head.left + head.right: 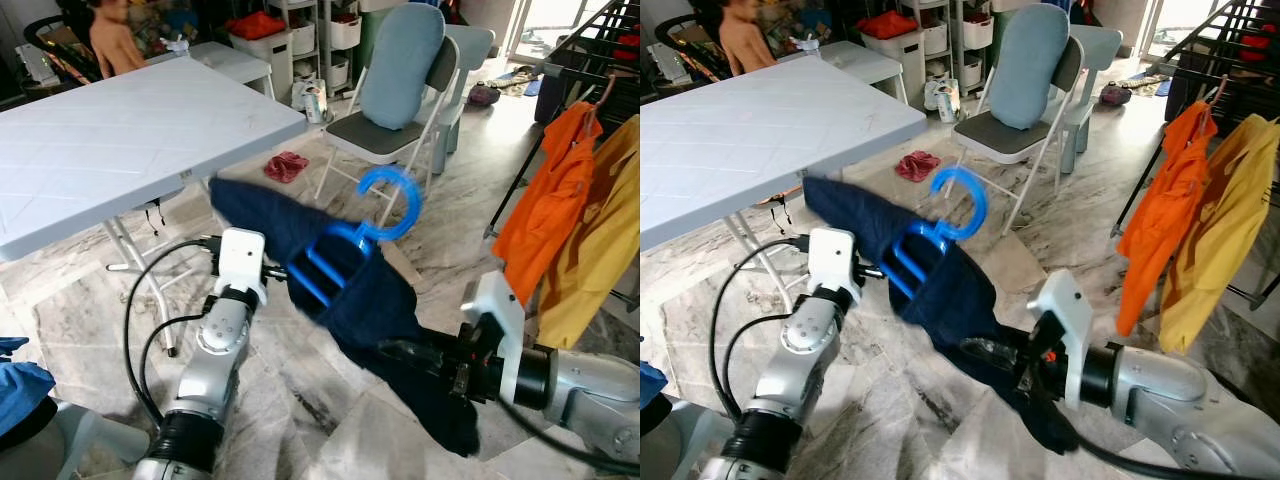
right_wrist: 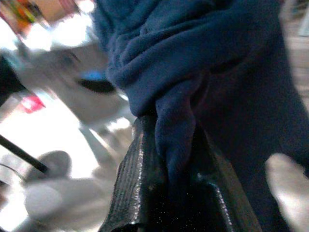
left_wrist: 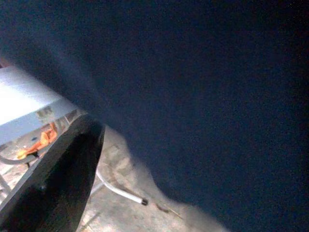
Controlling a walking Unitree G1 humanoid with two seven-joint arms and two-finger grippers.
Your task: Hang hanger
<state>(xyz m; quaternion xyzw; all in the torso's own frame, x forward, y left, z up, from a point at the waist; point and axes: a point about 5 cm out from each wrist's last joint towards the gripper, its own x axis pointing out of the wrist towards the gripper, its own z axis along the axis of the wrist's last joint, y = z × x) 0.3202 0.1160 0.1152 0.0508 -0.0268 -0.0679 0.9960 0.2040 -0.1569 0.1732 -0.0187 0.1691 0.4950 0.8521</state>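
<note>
A dark navy garment (image 1: 370, 300) hangs on a blue hanger (image 1: 345, 250), held in the air between the two arms, above the marble floor (image 1: 300, 390). The right end effector (image 1: 985, 352) is pinching a fold of the cloth near its lower end. The left end effector (image 1: 285, 272) reaches in at the hanger's side, but I cannot tell its grip. A white table (image 1: 110, 140) stands to the left, and orange and yellow shirts (image 1: 570, 220) hang on a rack to the right
</note>
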